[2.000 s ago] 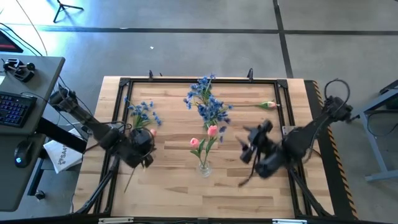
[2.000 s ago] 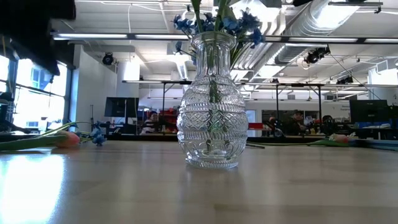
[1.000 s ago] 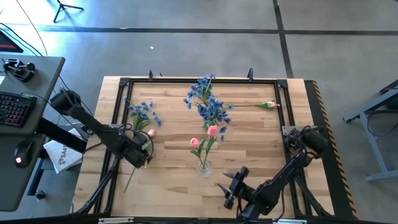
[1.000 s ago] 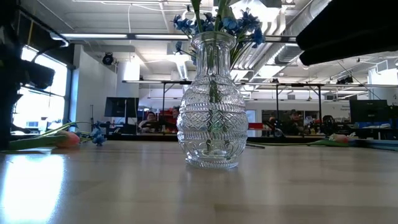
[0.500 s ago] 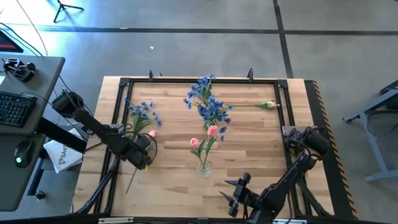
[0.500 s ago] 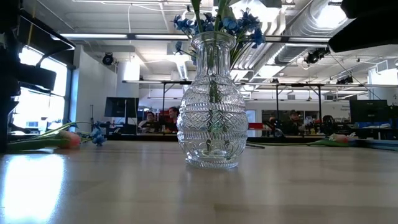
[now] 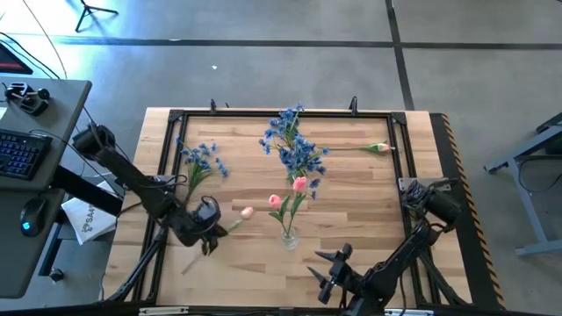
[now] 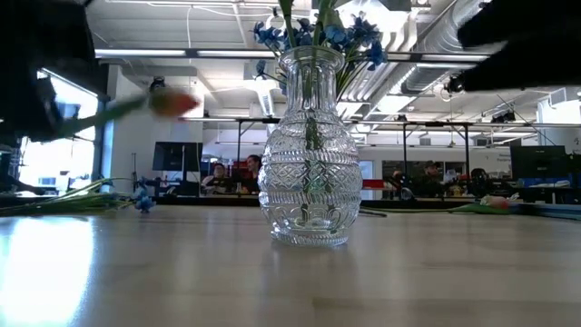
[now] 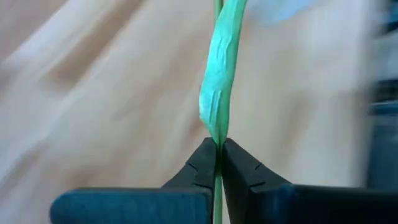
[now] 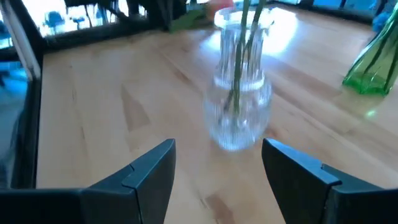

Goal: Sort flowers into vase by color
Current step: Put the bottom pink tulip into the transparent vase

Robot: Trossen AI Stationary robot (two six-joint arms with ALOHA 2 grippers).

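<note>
The wooden surface point(image 7: 351, 197) carries everything, and the step in hand looks like the carry of a picked tulip toward the clear vase point(image 7: 288, 235). The left hand point(image 7: 209, 237) is pinched shut on the green stem of a pink tulip point(image 7: 247, 212), lifted off the surface (the low view shows the bud in the air, blurred), with the bud pointing away from the hand toward the vase and the stem's tail trailing behind it. The clear vase stands just beyond that bud and already holds two pink tulips point(image 7: 287, 195). Farther past the vase from this hand, the blue sprays point(image 7: 296, 149) stand bunched in what seems a green vase, another blue spray point(image 7: 202, 161) lies on the surface near the left arm, and one more tulip point(image 7: 378, 148) lies well apart at the far side. The right hand point(image 7: 327, 272) waits near the front edge with its fingers spread wide and empty, the vase just ahead of it. Next, I judge, the stem must be tipped upright and its cut end steered over the narrow mouth before release.
</note>
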